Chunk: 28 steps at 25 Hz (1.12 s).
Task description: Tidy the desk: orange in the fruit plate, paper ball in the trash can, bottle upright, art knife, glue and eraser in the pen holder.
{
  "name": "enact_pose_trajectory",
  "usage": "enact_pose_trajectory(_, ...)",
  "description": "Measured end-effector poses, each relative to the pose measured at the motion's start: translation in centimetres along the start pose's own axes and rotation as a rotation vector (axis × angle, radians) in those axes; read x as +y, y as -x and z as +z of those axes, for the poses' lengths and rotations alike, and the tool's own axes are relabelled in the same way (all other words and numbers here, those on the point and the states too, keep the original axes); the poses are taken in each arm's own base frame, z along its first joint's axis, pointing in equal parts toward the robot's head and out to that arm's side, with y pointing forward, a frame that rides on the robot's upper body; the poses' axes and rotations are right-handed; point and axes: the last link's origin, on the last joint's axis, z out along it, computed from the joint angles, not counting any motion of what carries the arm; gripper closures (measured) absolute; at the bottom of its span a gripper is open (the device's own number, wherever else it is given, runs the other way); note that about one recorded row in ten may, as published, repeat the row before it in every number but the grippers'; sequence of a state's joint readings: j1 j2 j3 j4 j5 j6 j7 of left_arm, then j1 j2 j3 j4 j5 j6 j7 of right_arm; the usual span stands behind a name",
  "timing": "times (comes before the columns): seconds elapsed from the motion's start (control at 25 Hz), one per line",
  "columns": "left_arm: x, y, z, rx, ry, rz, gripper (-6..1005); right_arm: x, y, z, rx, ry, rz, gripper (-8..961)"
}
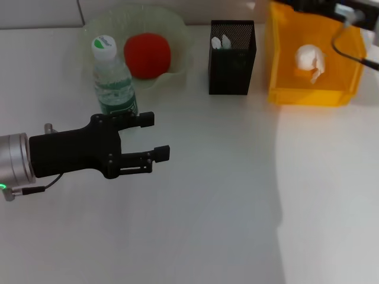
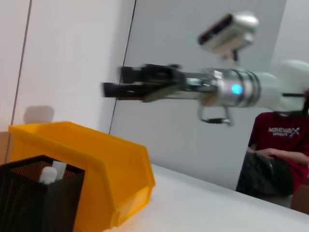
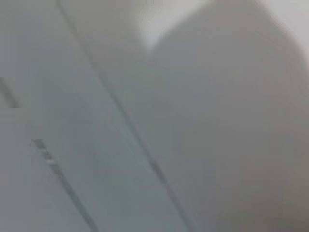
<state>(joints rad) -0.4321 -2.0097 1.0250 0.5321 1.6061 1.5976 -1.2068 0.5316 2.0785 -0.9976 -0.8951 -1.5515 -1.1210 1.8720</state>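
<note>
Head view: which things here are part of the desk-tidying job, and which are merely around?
Job: orange in fruit plate; bottle upright; paper ball in trash can; pen holder; left gripper open beside the bottle.

Around: seated person, right gripper raised above the trash can.

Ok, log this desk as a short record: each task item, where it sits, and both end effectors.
orange: in the fruit plate
paper ball: inside the trash can
bottle: upright, in front of the plate's left side
pen holder: between plate and trash can, white-topped items inside
left end effector: open, empty, just in front of the bottle
right end effector: raised above the trash can
</note>
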Motion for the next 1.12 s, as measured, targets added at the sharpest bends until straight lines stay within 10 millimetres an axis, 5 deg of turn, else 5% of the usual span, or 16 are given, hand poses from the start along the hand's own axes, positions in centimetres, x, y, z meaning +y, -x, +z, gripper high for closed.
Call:
enact_pose_trajectory(0.04, 0.0, -0.1, -0.1, -0.008, 0.011, -0.024, 174, 1.0, -1.0, -3.0, 0.006, 0.082, -0.019, 347)
enact_pose_trajectory(0.12, 0.0, -0.2, -0.2, -0.013, 0.015, -0.028, 174, 1.4, -1.6, -4.3, 0.012, 0.12, -0.039, 326)
enact_pose_trajectory(0.24, 0.1, -0.5, -0.3, -0.035, 0.028, -0.045, 174, 3.3, -5.2, -10.4, 0.059, 0.306, -0.147, 293)
enact_pose_trajectory(0.44, 0.1, -0.3, -0.5, -0.06, 0.025, -0.078, 174, 4.1, -10.2, -15.1, 0.08, 0.377, -0.155, 265)
enact_pose_trajectory(0.64, 0.1, 0.0, -1.1, -0.072, 0.014, -0.073, 174, 4.8, -13.2, -17.0, 0.013, 0.378, -0.193, 339)
enact_pose_trajectory(0.84, 0.0, 0.0, -2.0, -0.075, 0.002, -0.062, 174, 5.3, -14.1, -16.9, 0.003, 0.395, -0.21, 413)
enact_pose_trajectory(0.92, 0.1, 0.0, -2.2, -0.073, 0.006, -0.066, 174, 5.4, -14.1, -16.6, 0.005, 0.404, -0.198, 626)
enact_pose_trajectory(1.12, 0.3, 0.1, -2.7, -0.075, 0.006, -0.07, 174, 5.5, -14.1, -16.0, 0.039, 0.429, -0.147, 697)
